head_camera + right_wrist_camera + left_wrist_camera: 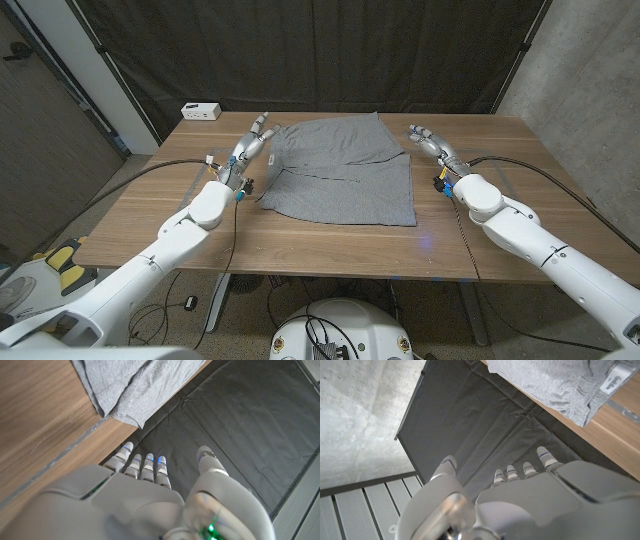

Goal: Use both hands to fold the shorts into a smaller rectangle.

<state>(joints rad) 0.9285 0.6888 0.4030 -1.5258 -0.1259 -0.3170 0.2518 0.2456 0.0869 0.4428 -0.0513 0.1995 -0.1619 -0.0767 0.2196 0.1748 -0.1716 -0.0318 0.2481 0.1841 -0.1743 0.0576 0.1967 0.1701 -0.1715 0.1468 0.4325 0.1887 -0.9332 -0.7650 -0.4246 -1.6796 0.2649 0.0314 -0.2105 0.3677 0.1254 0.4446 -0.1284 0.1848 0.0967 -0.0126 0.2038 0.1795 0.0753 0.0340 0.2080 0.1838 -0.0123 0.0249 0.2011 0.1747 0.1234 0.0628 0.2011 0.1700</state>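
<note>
Beside the grey shorts (342, 168) on the bench (150, 215), left hand (252, 142) and right hand (432, 143) hover with released fingers, so grasping the far corners likely comes next.

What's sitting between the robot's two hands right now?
In the head view, the grey shorts lie spread on the table between the left hand and the right hand.

A wooden table (330, 245) stands before a dark curtain (310, 55) hung across the back at twelve o'clock. A bare concrete wall (585, 70) rises at two o'clock, and cables (165, 305) trail over the grey floor at seven o'clock.
</note>
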